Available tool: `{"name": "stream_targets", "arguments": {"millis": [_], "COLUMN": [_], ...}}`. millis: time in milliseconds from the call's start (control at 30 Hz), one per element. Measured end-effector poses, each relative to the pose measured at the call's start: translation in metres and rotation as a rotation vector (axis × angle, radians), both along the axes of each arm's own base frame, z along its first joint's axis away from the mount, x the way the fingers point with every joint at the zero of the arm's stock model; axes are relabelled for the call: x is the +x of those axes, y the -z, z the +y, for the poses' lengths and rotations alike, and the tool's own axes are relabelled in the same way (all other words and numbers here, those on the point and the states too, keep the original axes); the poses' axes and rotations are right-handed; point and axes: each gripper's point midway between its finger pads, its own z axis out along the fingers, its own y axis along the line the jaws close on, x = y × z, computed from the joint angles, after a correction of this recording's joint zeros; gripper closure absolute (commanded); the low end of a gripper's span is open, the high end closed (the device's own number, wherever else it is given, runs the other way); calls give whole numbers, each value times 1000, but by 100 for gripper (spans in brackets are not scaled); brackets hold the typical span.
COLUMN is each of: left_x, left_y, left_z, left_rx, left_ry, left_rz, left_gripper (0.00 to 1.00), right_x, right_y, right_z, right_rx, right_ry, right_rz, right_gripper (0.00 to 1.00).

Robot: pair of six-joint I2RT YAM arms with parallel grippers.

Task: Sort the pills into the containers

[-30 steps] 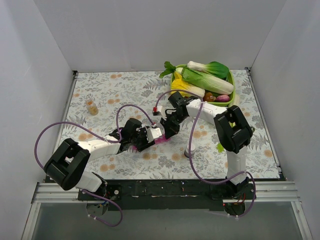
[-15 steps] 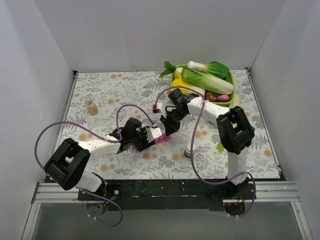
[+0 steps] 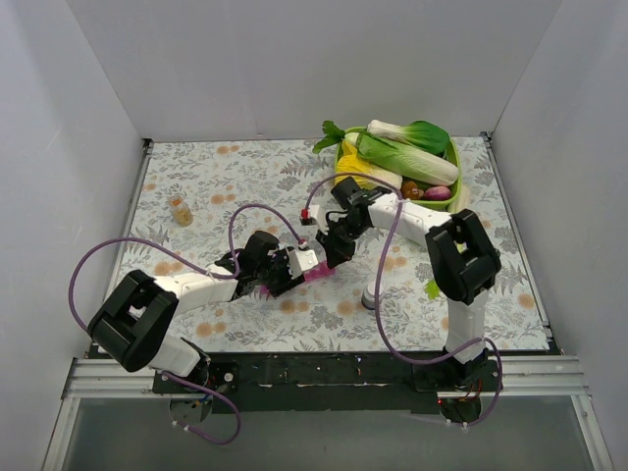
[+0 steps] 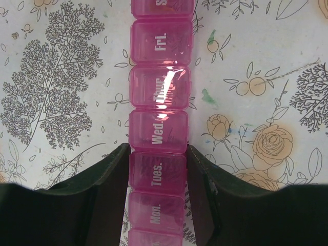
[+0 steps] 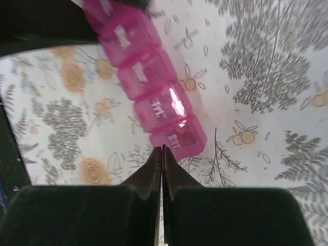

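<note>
The pink pill organiser (image 3: 316, 274) lies on the floral table cover, its compartments marked with day names. In the left wrist view the organiser (image 4: 159, 97) runs straight up the frame, and the lids in sight look closed. My left gripper (image 3: 287, 272) is shut on it, its jaws pressing both sides at the "Tues." compartment (image 4: 157, 171). My right gripper (image 3: 331, 253) is shut and empty. In the right wrist view its tips (image 5: 162, 148) sit at the near edge of the end compartment (image 5: 182, 138). No loose pills show.
A small jar with orange contents (image 3: 179, 210) stands at the left of the table. A green tray (image 3: 454, 169) of vegetables sits at the back right. A small white-capped bottle (image 3: 368, 299) and some green leaves (image 3: 432, 289) lie near the right arm.
My right gripper has shifted slightly at the organiser's end. My left gripper and the organiser have stayed where they were.
</note>
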Motion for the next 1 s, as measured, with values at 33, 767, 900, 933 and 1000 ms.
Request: {"name": "stream_targets", "arguments": {"millis": [33,767,900,933,1000], "left_x": [0,-2,-8,-10,-12], "left_y": [0,-1,-3,-3,-7], "left_z": [0,3,7,9,10], "left_rx": [-1,-4,0,1,-6], "left_ry": [-1,-42,-75,-82,-96], "left_rz": [1,32,62,72,81], "left_gripper": [82,33,13,10,3], "right_x": [-1,13,9,8,7], "right_y": [14,-76,-109,-114,-122], "right_z": [-3,-19,-39,-45,-56], "right_rx": [-33,108,157,163,173], "right_ry": [8,22,42,50,67], "right_rz": [21,-175,-272,-288,-320], "right_gripper": [99,80,68,65,56]}}
